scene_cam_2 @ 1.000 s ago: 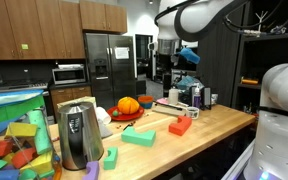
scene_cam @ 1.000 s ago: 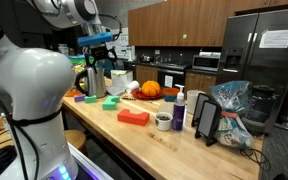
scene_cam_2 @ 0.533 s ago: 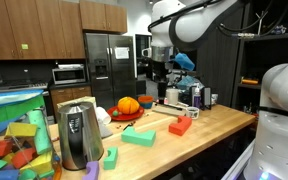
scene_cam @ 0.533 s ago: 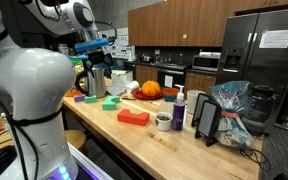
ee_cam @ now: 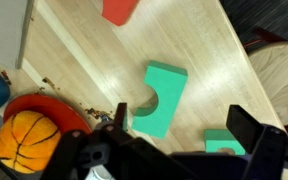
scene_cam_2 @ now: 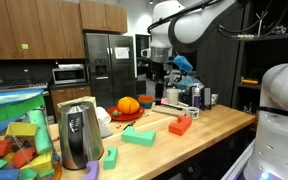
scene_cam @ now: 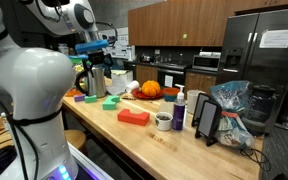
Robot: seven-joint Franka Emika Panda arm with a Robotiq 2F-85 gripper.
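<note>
My gripper [ee_cam: 184, 122] is open and empty, hanging well above the wooden counter [ee_cam: 214, 60]. In the wrist view a green block with a round notch [ee_cam: 162, 95] lies below, between the two fingers [ee_cam: 252, 130], and a smaller green block [ee_cam: 220, 143] sits by the right finger. An orange pumpkin [ee_cam: 26, 140] on a red plate [ee_cam: 44, 105] is at the left, a red block [ee_cam: 119, 10] at the top. In both exterior views the gripper [scene_cam: 96, 60] [scene_cam_2: 157, 72] hovers over the green block [scene_cam: 111, 103] [scene_cam_2: 138, 137].
A steel kettle [scene_cam: 94, 80] [scene_cam_2: 77, 135] stands close to the gripper. A red block [scene_cam: 133, 117] [scene_cam_2: 180, 126], pumpkin [scene_cam: 150, 89] [scene_cam_2: 129, 105], dark bottle [scene_cam: 179, 108], small bowl [scene_cam: 163, 121], tablet [scene_cam: 206, 120] and plastic bag [scene_cam: 230, 100] share the counter. A bin of blocks [scene_cam_2: 14, 140] is nearby.
The arm and gripper have shifted a little to the left in both exterior views, toward the kettle side. The objects on the counter have not moved.
</note>
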